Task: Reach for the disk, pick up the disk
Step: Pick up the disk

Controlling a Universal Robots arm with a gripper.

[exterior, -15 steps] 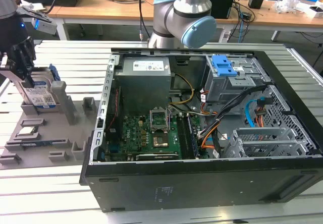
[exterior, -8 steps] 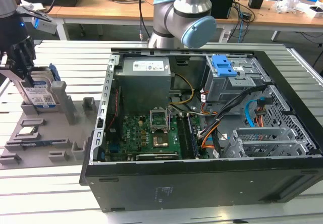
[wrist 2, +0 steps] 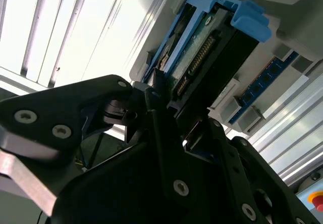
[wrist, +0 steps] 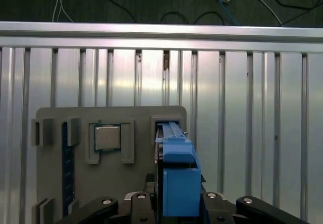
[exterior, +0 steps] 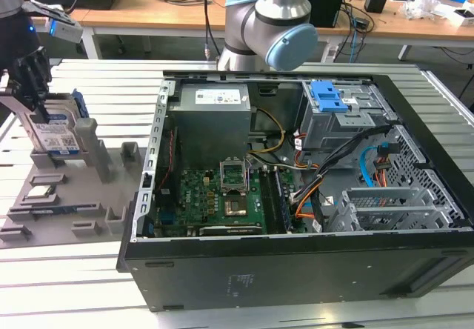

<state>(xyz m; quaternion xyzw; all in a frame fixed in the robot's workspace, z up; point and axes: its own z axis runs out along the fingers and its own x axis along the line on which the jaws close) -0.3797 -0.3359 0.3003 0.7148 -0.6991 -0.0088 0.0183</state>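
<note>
One disk (exterior: 59, 133) stands on edge in a slot of the grey holder (exterior: 81, 203), at the exterior view's left. Its labelled face is showing and its blue frame (wrist: 177, 176) runs down the right-hand edge. The gripper (exterior: 35, 98) sits over the top edge with its jaws one to each flat side, close against the disk; I cannot tell whether they are pressing on it. The disk's lower edge appears seated in the slot.

It is likely rigid, fairly heavy and smooth on its metal faces, so a firm pinch across the flat sides seems soundest, clear of the connector pins (wrist 2: 199, 57).

A small processor chip (wrist: 107, 137) lies in a recess just beside the slot. The holder rests on the slatted tabletop (exterior: 67, 277), beside an open computer case (exterior: 296, 270).
</note>
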